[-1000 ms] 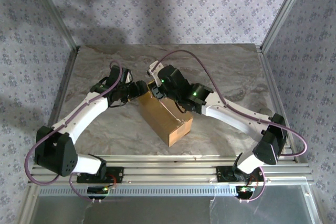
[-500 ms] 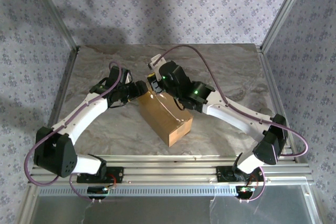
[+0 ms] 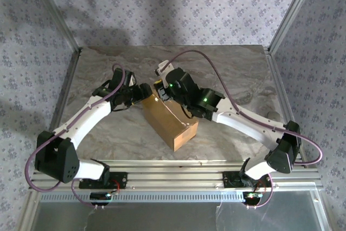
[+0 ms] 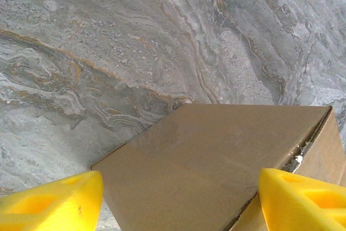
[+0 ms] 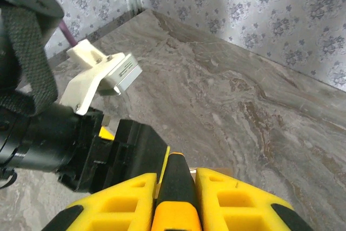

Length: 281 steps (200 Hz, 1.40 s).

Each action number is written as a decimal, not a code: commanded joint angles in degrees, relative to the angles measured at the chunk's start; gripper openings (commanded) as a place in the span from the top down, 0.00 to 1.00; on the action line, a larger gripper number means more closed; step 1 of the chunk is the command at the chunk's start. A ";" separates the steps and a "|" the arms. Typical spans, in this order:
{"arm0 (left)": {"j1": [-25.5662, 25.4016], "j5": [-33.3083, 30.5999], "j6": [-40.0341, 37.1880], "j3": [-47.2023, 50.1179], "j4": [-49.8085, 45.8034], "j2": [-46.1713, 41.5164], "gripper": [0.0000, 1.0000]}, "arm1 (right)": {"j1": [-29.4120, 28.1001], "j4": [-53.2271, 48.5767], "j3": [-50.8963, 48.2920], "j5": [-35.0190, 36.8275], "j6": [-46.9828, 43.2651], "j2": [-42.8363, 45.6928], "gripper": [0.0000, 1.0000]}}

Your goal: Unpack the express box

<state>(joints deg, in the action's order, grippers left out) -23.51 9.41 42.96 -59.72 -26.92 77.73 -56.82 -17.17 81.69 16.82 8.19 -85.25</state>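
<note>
The express box (image 3: pixel 170 120), a plain brown carton, lies at an angle in the middle of the marble table. My left gripper (image 3: pixel 141 94) straddles its far left end. In the left wrist view the box top (image 4: pixel 216 160) fills the gap between the yellow fingers (image 4: pixel 48 201), which stand wide and press its two sides. A dark seam runs along the box by the right-hand finger. My right gripper (image 3: pixel 161 89) hovers over the same far end, shut on a black-and-orange utility knife (image 5: pixel 175 187) that points away between the yellow pads (image 5: pixel 124 204). The blade tip is hidden.
The left arm's black gripper body (image 5: pixel 108 155) and white camera bracket (image 5: pixel 102 74) sit just beyond the knife. Aluminium posts (image 3: pixel 57 25) and wallpapered walls close in the table at the left, back and right. A metal rail (image 3: pixel 173 169) runs along the near edge.
The right wrist has drawn the knife a little toward the far end of the box, and its elbow has swung outward to the right. The left arm and the box have not moved.
</note>
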 commanded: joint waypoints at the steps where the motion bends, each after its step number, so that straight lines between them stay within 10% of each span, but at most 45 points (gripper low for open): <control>1: 0.39 -1.95 -0.07 -0.36 -3.00 0.14 0.25 | -1.03 -0.76 -0.64 1.68 1.31 1.43 1.00; 281: 0.44 -2.41 -0.33 -0.61 -3.93 -0.39 0.25 | -2.15 -2.49 -0.92 1.59 -5.71 1.18 1.00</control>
<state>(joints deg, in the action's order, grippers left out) -23.51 9.19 42.96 -59.72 -26.98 77.71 -58.81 -18.22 79.75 18.37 4.43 -85.25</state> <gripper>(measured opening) 0.747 0.218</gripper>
